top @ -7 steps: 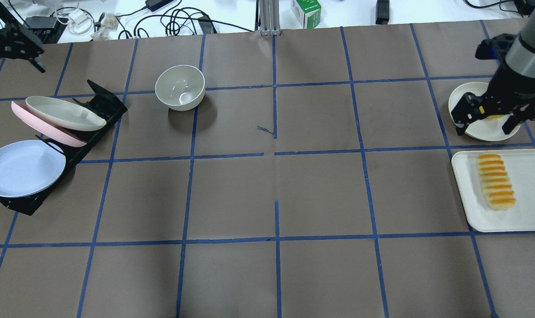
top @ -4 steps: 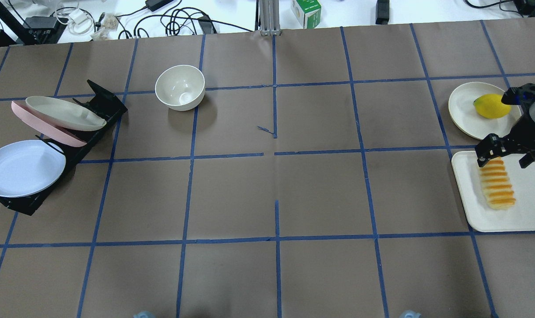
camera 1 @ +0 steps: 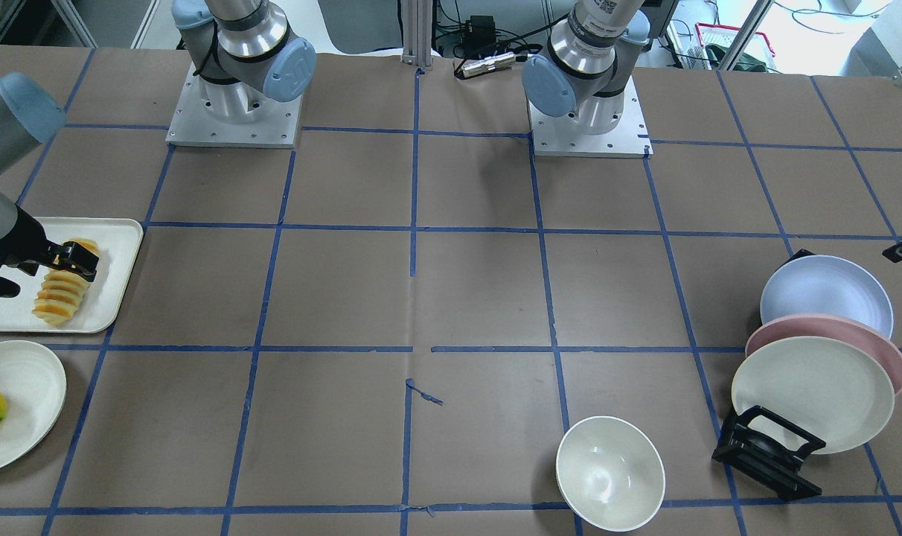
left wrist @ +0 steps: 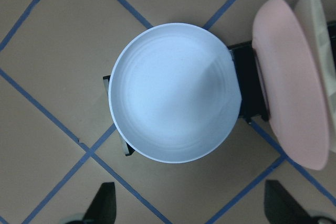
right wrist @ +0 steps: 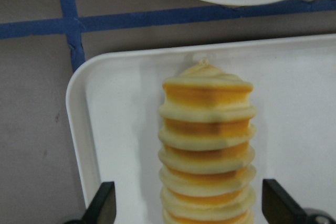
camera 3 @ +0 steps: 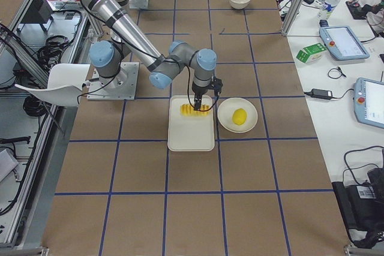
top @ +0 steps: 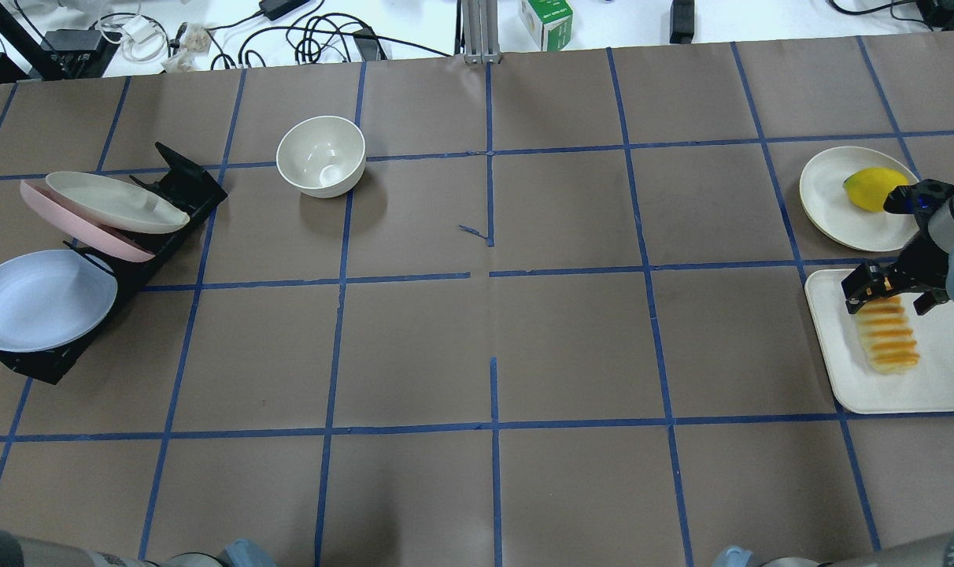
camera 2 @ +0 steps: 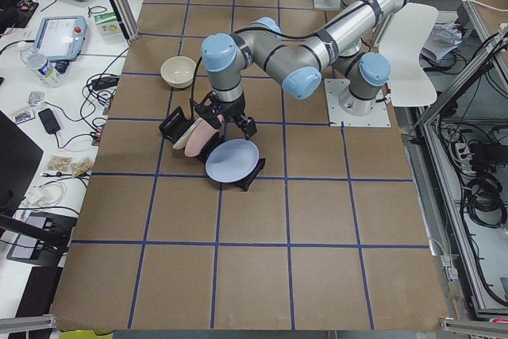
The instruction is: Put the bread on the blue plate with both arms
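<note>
The bread (top: pixel 886 335) lies crosswise on a white tray (top: pixel 945 378) at the right. My right gripper (top: pixel 886 287) hovers open over the bread's far end. In the right wrist view its fingers (right wrist: pixel 105 205) stand either side of the bread (right wrist: pixel 207 145), apart from it. The blue plate (top: pixel 40 299) leans in the near slot of a black rack (top: pixel 186 185) at the left. In the left wrist view my left gripper (left wrist: pixel 191 208) is open and empty above the blue plate (left wrist: pixel 173 106). It is out of the overhead view.
A pink plate (top: pixel 83 228) and a cream plate (top: pixel 115 202) stand in the same rack. A cream bowl (top: pixel 321 155) sits behind the table's middle. A yellow lemon-like fruit (top: pixel 870 189) lies on a cream plate (top: pixel 831 197) just beyond the tray.
My right gripper moved from over the lemon's plate toward me to the bread's far end and came lower. My left arm left the overhead view's top left corner.
</note>
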`<state>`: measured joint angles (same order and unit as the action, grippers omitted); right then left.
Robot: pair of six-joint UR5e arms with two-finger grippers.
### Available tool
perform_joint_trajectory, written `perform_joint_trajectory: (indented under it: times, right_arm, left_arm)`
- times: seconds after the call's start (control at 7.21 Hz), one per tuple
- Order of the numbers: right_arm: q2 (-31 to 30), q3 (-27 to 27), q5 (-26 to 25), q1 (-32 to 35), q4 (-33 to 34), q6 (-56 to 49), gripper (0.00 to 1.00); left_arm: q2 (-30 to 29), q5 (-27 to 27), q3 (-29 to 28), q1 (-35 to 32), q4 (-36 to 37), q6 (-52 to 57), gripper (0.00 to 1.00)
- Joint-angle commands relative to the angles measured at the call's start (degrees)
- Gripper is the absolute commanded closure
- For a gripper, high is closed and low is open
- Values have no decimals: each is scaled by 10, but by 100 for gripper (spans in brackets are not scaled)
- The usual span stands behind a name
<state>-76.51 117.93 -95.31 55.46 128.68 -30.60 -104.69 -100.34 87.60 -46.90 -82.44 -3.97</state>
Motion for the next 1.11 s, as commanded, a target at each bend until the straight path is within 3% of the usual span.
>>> perform_joint_trajectory:
  times: [0.0,0.14,0.28,0.55,0.69,0.83,0.97]
  right_arm:
    - [19,2,0,-1,18,-21,5]
    - [21,2,-2,-2,12,-33,7]
    - [32,-2,-4,-5,18,-78,29]
    - [46,-10,0,-19,18,-91,30]
    - [45,-10,2,-22,12,-90,57]
    - [43,-12,1,-22,10,-91,82]
    - [31,-13,-1,-22,5,-91,97]
  left_arm:
    - [-54,-18,17,11,62,-2,0]
    - [-76,-12,44,11,87,-3,0]
    - [-82,-13,65,13,112,0,12]
    - [-84,-15,69,14,121,1,18]
    - [-85,-14,69,16,139,3,27]
    - [-85,-16,73,19,141,4,27]
    - [-85,-14,73,29,141,14,29]
